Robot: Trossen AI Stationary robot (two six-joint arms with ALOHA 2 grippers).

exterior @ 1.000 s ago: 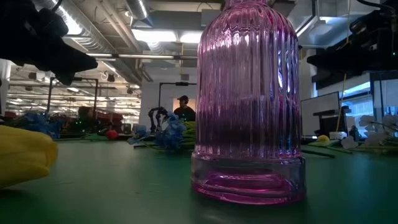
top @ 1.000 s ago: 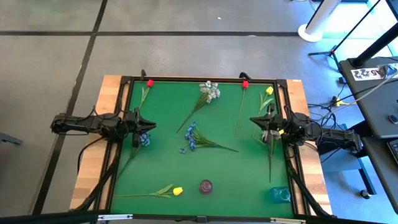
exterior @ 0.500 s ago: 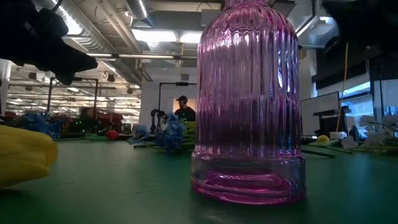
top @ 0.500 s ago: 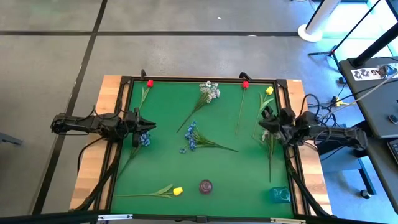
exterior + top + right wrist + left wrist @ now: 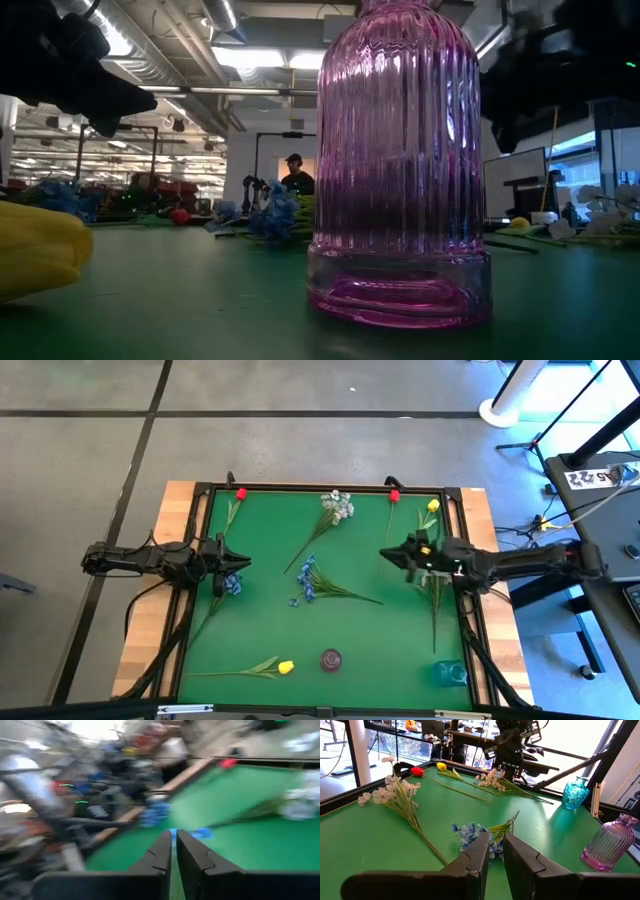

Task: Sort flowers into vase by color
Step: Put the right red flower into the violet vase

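Observation:
Flowers lie flat on the green mat: a red tulip (image 5: 241,493), a whitish spray (image 5: 337,507), a second red tulip (image 5: 394,495), a yellow tulip (image 5: 432,506), a blue spray (image 5: 310,582) mid-table, another blue spray (image 5: 232,586) and a yellow tulip (image 5: 286,667) near the pink vase (image 5: 331,659). A teal vase (image 5: 450,672) stands at the near right. My left gripper (image 5: 245,563) hovers slightly open by the left blue spray. My right gripper (image 5: 385,556) is shut above the mat, beside the second red tulip's stem, empty.
A black frame (image 5: 320,487) rims the mat. More whitish blossoms (image 5: 437,588) lie under my right arm. In the low view the pink vase (image 5: 400,160) fills the middle, with a yellow bud (image 5: 35,250) at its left. Bare mat lies between the mid blue spray and the vases.
My right gripper has swung and reached toward the table's left, from above the whitish blossoms at the right edge out to the red tulip's stem; its wrist view is smeared by the motion. No flower has moved.

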